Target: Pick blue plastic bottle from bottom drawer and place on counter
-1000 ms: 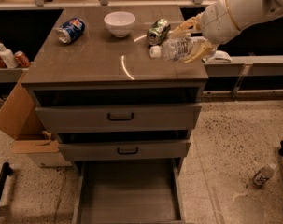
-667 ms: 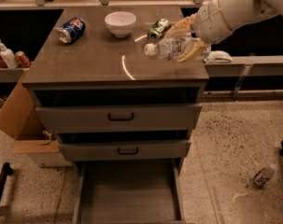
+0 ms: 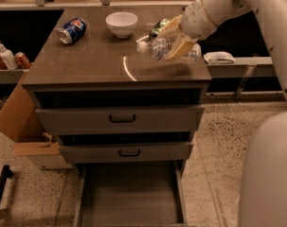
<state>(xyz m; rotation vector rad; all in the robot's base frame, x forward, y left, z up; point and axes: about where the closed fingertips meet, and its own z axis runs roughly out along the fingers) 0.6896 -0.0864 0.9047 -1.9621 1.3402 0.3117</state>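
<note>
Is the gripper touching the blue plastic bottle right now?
Touching. The camera view shows the gripper clasped around the blue plastic bottle over the counter.

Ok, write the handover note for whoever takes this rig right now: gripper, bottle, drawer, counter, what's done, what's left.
Gripper: shut on the blue plastic bottle, over the right part of the counter.
Bottle: held on its side, cap pointing left; its shadow on the counter suggests it is not set down yet.
Bottom drawer: pulled open; the bottle is out of it.
Nearby on the counter: green can just behind the gripper, white bowl, blue can.
Done: pick from the drawer, lift to the counter.
Left: lower the bottle onto bare counter, release, draw back the arm.
</note>
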